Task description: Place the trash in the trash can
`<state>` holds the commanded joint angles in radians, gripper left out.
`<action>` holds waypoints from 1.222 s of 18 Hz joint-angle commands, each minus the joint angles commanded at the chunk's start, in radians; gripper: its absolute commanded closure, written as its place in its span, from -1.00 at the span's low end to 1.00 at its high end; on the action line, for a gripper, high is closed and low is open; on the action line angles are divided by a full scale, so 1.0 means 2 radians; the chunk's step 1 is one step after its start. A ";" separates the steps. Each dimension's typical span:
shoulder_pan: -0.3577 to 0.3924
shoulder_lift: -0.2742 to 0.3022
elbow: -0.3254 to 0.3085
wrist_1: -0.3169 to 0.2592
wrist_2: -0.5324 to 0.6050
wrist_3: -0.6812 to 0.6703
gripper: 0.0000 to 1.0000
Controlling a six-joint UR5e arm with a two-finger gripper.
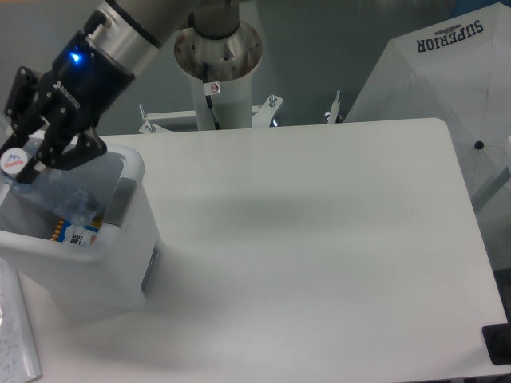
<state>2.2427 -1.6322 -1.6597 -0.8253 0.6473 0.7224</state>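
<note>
The pincer (28, 155) pinches the bottle (56, 191) near its white cap, the long axis slanting down and away from the fingers into the open trash can (120, 239) directly beneath (only a release should remain).

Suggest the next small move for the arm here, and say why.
Probably open the pincer and let go: the bottle it holds near the white cap already hangs inside the trash can, its lower end below the rim, so it should drop in.
</note>
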 joint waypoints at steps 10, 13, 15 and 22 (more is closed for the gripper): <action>0.027 -0.007 0.011 -0.002 0.005 0.005 -1.00; 0.086 -0.026 0.034 -0.002 0.005 -0.012 -1.00; 0.130 -0.056 0.057 -0.003 0.005 -0.018 -1.00; 0.218 -0.146 0.083 -0.002 0.008 0.032 -1.00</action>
<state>2.6797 -1.9233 -1.4941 -0.8283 0.6642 0.7866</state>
